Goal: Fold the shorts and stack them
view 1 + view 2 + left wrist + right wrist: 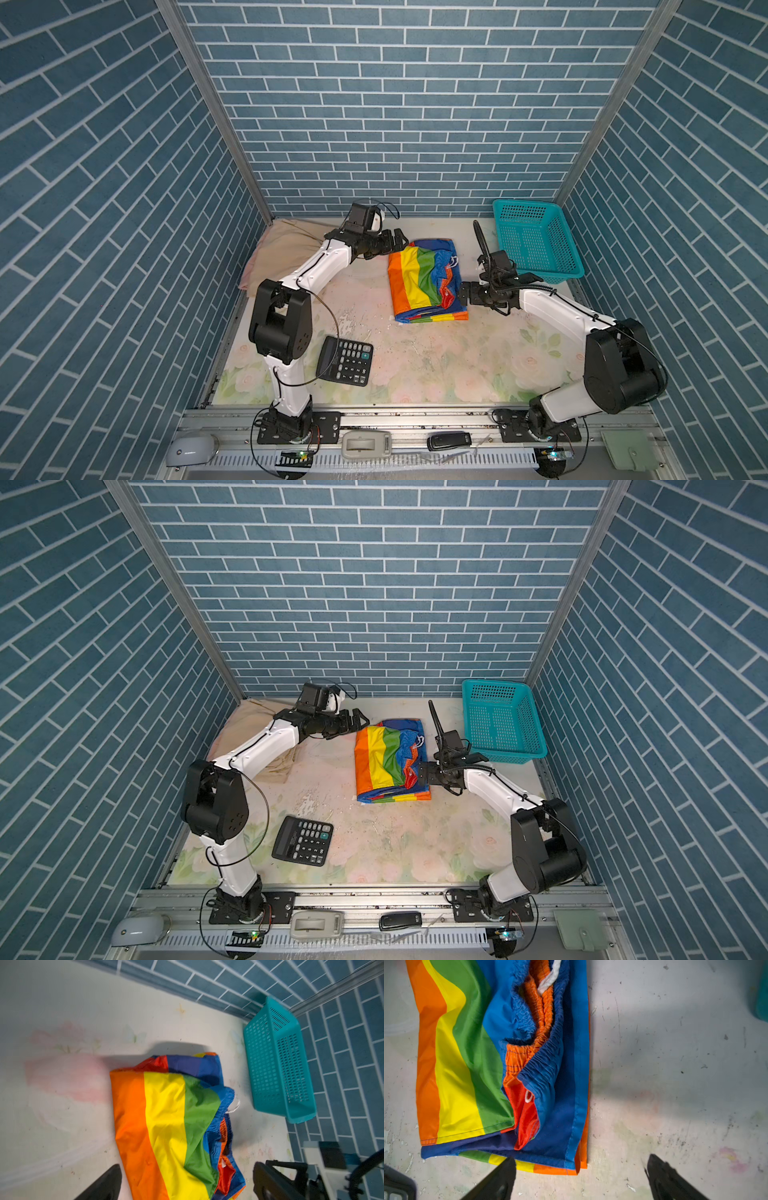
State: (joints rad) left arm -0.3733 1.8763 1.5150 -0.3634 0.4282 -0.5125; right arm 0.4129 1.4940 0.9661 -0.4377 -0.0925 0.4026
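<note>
Two arms reach in from the lower corners in both top views, neither carrying anything. Shiny rainbow-striped shorts with blue (419,282) (384,758) lie folded into a rough rectangle on the floral-print counter (436,361), just right of frame centre. The gathered elastic waistband and a white drawstring are bunched along the right edge, clear in the right wrist view (467,1064).

Left tool (398,243) (360,723) sits just beside the upper left corner of the rainbow shorts, jaws spread, nothing between them. The left wrist view shows both black fingers (104,1184), at lower left and lower right, with the shorts (166,1122) below the camera.

Right tool (462,295) (581,1158) is at the right edge of the rainbow shorts near their lower right corner. Both fingers are wide apart in the wrist view and pinch nothing. One fingertip (508,1165) overlaps the striped hem in the picture; contact can't be told.

Plain beige cloth shorts (286,235) (237,729) lie at the upper left of the counter against the blue brick-pattern wall, partly under the left arm. A pinkish edge, the salmon-pink shorts (248,277), shows along their lower left; its fold can't be told.

Teal plastic mesh basket (561,245) (528,725) (276,1064) stands at the upper right corner, apart from the shorts. Black desk calculator (345,359) (302,840) lies at lower left beside the left arm.
</note>
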